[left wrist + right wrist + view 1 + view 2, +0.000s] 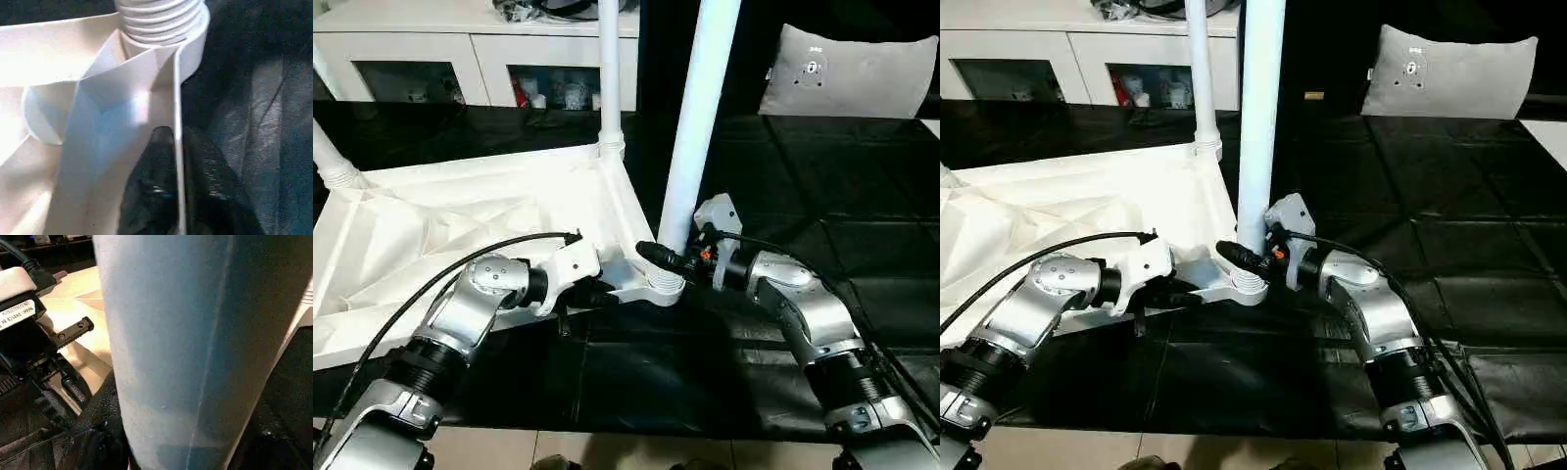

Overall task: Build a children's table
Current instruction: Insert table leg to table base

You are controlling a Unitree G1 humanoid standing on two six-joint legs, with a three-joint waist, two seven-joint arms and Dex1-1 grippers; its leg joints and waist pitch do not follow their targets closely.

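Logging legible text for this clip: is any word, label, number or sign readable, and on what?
White label on the left gripper's camera housing: printed characters, too blurred to read.
Grey cushion: a small emblem, too small to make out.
Children's table and its legs: no text.

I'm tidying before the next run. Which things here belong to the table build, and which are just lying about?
Job: upturned table top; near leg in its corner socket; far leg.

Lying about: grey cushion; white cabinet.
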